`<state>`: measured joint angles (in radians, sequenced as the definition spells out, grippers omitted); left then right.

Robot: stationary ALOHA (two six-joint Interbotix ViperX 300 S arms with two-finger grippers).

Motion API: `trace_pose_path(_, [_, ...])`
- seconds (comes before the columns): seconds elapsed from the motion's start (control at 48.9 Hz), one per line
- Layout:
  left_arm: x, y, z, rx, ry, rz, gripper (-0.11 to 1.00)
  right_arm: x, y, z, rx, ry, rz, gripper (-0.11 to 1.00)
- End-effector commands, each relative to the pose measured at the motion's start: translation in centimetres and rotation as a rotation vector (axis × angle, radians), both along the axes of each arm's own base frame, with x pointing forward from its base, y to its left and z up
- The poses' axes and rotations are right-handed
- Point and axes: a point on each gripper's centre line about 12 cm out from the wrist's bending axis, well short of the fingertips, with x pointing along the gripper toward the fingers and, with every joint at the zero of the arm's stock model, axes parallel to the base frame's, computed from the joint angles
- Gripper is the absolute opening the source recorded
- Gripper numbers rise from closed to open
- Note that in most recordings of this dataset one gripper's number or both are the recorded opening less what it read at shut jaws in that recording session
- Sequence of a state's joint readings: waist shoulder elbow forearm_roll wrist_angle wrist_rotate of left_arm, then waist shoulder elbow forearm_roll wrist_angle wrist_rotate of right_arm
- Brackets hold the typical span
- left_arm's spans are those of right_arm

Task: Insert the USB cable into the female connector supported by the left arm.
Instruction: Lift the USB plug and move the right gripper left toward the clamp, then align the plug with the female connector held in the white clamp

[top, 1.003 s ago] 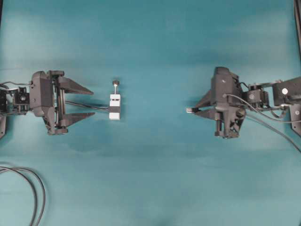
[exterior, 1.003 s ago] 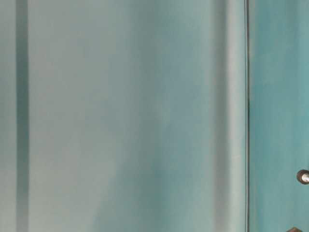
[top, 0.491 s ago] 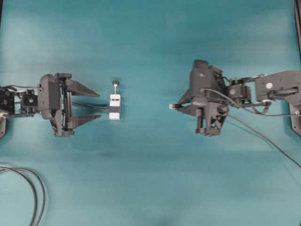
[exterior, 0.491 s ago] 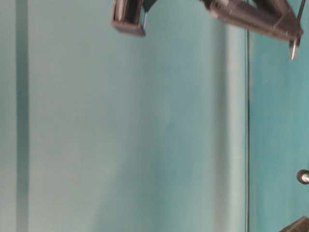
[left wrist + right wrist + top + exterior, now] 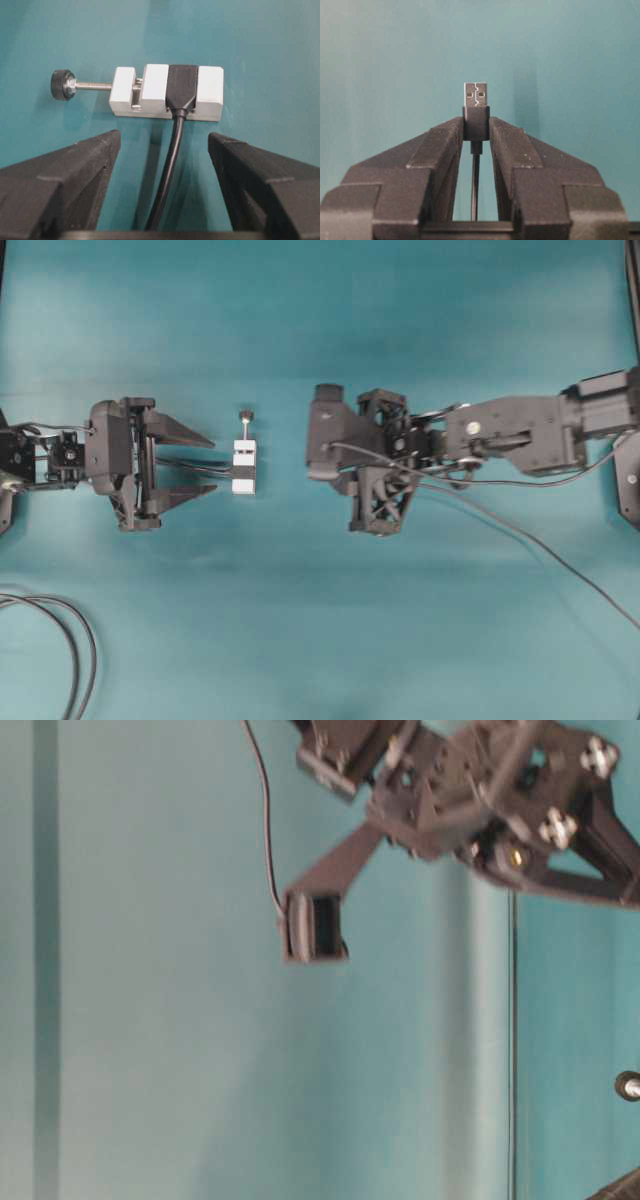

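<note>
The right gripper (image 5: 476, 131) has its ribbed black jaws clamped on the black collar of the USB cable (image 5: 475, 95), silvery plug jutting forward. The left gripper (image 5: 165, 145) has its tapered jaws wide apart, touching nothing, just short of the female connector (image 5: 182, 90) in its white block on the teal desk (image 5: 320, 640).

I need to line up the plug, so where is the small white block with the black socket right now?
In the overhead view the white block with the black female connector lies on the teal table left of centre, just beyond the open left gripper.
</note>
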<state>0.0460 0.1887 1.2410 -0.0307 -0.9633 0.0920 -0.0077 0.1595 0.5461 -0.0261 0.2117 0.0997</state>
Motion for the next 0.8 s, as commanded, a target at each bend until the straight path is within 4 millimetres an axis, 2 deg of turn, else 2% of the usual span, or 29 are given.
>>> trace_pose_path(0.0, [0.4,0.0,0.5,0.003,-0.029,-0.002,0.84,1.5,0.1,1.5,-0.017,-0.043,0.016,0.21])
trace_pose_path(0.266, [0.5,0.0,0.2,0.003,-0.024,-0.004,0.84,3.6,0.1,0.9,-0.035,-0.047,0.032,0.21])
trace_pose_path(0.778, [1.7,0.0,-0.3,0.007,-0.036,-0.003,0.84,5.5,-0.1,0.1,-0.048,-0.036,0.038,0.21])
